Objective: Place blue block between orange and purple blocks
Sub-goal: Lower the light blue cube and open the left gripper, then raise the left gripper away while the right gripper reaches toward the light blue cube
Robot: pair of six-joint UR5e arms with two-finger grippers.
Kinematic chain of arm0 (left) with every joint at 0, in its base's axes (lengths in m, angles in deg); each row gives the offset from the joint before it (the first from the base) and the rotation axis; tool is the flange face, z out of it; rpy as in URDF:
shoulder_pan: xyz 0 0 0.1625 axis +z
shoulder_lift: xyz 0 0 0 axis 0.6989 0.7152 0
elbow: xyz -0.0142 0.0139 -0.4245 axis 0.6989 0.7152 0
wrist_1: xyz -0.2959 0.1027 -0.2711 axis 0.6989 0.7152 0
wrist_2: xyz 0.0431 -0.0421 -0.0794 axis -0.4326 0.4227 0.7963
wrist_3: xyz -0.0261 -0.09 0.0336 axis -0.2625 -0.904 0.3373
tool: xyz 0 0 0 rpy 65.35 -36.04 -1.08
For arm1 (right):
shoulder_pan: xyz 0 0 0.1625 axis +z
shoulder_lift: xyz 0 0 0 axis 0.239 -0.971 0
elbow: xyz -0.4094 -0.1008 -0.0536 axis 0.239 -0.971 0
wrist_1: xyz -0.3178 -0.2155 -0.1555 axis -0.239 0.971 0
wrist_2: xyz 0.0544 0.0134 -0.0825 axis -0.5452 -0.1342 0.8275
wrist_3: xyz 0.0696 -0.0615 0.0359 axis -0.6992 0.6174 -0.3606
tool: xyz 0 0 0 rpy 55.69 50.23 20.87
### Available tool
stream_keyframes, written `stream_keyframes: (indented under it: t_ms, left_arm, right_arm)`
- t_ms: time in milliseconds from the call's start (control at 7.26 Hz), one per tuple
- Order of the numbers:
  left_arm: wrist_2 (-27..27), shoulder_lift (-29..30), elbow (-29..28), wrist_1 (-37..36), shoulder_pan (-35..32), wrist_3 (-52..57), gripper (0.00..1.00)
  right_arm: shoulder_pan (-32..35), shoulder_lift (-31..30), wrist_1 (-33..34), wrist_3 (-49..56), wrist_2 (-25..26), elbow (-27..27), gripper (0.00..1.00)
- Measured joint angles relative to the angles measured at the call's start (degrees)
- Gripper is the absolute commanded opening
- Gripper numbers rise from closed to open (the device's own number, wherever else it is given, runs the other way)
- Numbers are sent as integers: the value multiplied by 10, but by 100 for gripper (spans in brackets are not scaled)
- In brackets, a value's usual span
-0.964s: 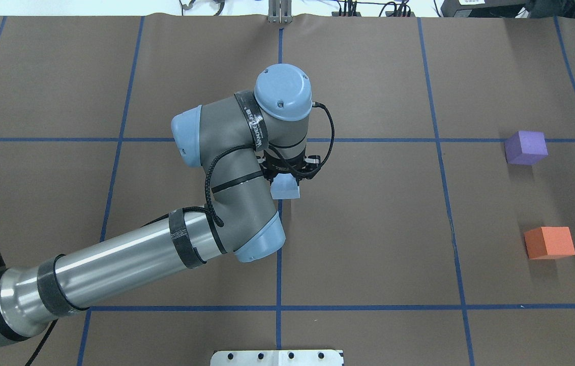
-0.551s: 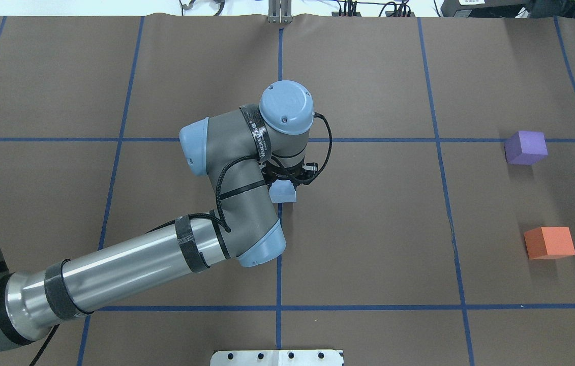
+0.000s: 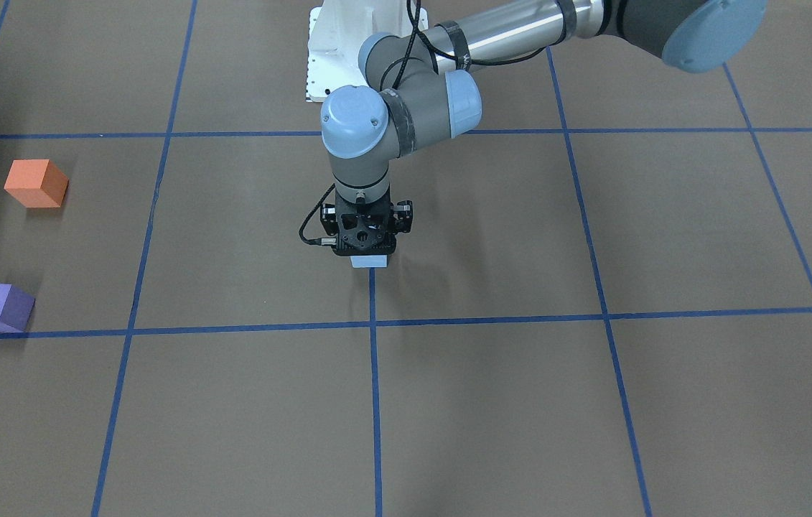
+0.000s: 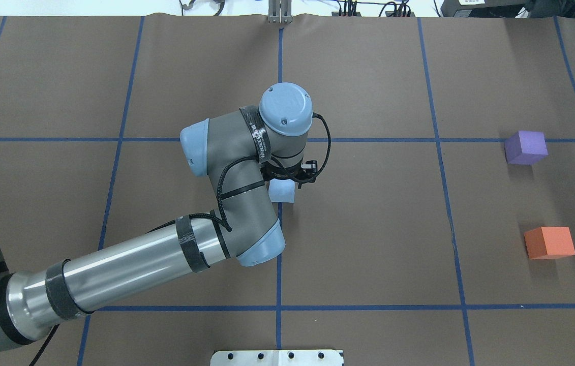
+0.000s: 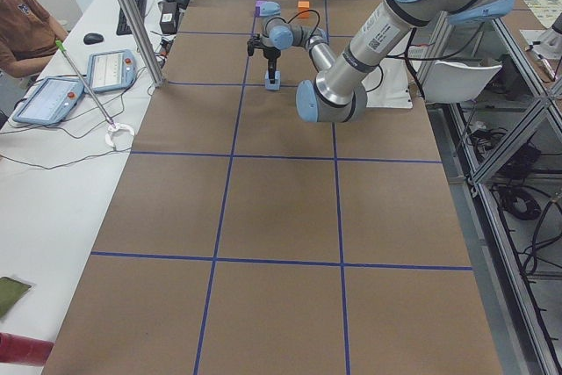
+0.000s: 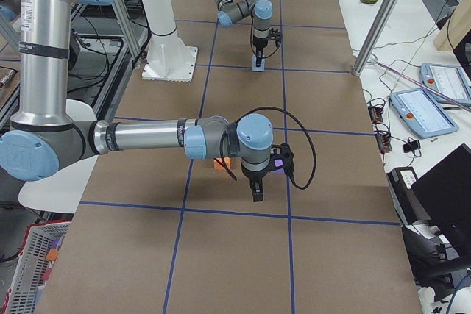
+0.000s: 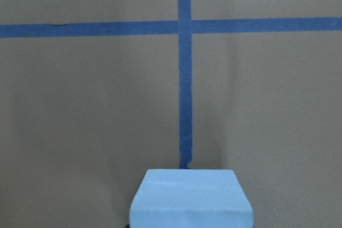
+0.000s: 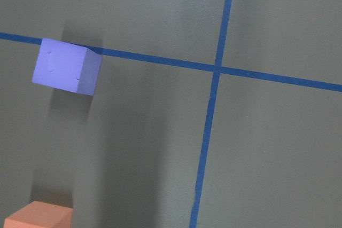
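Observation:
The light blue block (image 4: 282, 192) is at the table's middle, on a blue tape line, below my left gripper (image 3: 368, 257), which is opening to release it. It sits low, at or just above the paper; I cannot tell if it touches. It fills the bottom of the left wrist view (image 7: 191, 198). The purple block (image 4: 525, 147) and the orange block (image 4: 549, 243) stand far right, apart from each other. Both show in the right wrist view: purple block (image 8: 67, 67), orange block (image 8: 37, 214). My right gripper (image 6: 257, 195) hangs above them; I cannot tell if it is open.
Brown paper with a blue tape grid (image 4: 440, 140) covers the table. The white robot base plate (image 4: 277, 358) is at the near edge. A side table with tablets (image 5: 48, 98) and an operator lies beyond the far edge.
My left arm has shifted slightly right and gone lower with the blue block, which now looks smaller in the overhead view. The purple and orange blocks have not moved.

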Motion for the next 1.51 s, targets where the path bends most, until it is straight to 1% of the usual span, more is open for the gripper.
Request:
stream_keyframes:
  t_ms: [138,275,551,688,826,964,1101,1239,1377,1514]
  left_arm:
    - [1,0,7,-2,-2,0,100]
    - [4,0,31,-15,-8,0,100]
    - [32,-5,123,-96,-37,4,100]
    - [48,-23,180,-137,-57,11,100]
    - [56,-58,244,-174,-77,33,100]
    - [59,-105,307,-203,-97,68,100]
    - [60,-157,360,-223,-119,104,100]
    - [62,-208,402,-231,-142,141,100]
    - [70,-253,428,-234,-167,181,100]
    - [82,-295,445,-235,-196,227,100]
  right_arm:
    - [0,3,1,-8,-5,4,100]
    - [0,10,3,-12,-6,13,100]
    - [-15,48,29,-35,-6,39,100]
    - [-45,88,49,-87,-5,55,100]
    - [-87,137,61,-164,-4,67,100]
    - [-138,194,66,-263,-2,73,100]
    - [-189,252,68,-366,2,75,100]
    - [-246,309,68,-461,18,75,100]
    - [-308,360,75,-534,58,75,100]
    - [-378,411,98,-584,117,70,100]
